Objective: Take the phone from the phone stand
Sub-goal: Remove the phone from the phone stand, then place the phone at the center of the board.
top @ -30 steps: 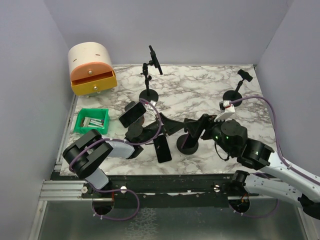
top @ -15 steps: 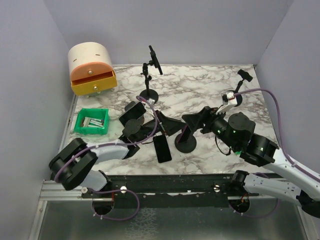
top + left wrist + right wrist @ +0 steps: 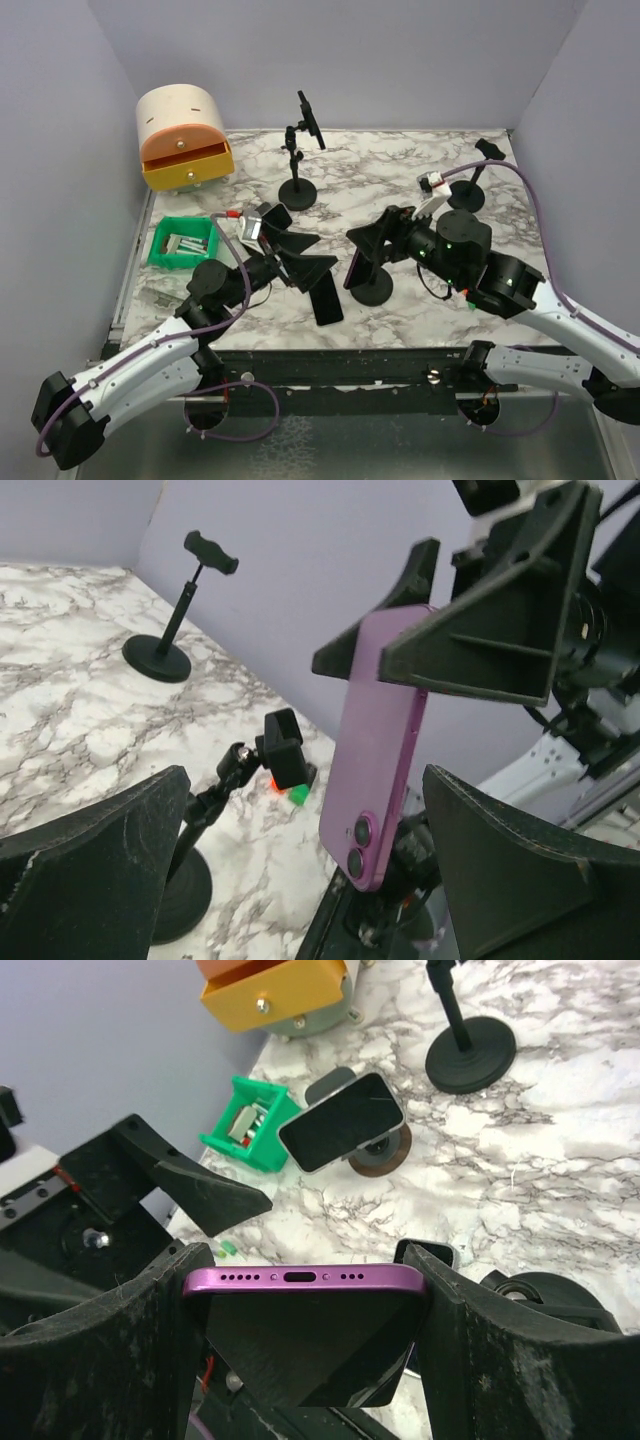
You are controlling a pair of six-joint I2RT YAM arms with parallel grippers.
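Phone [image 3: 305, 1278], purple, is clamped by its edges between the fingers of the right gripper [image 3: 310, 1305], upright just beside the black stand [image 3: 372, 290] mid-table. Left gripper [image 3: 318, 252] gapes wide, holds nothing, near the phone but not touching.

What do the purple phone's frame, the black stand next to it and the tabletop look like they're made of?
Purple phone: the frame looks like satin-finish metal, with an even sheen and clean drilled port holes; coated plastic is possible. Black stand: matte plastic clamp, dull with no glints. Tabletop: white with grey veins, marble-look; stone or printed laminate, cannot tell.
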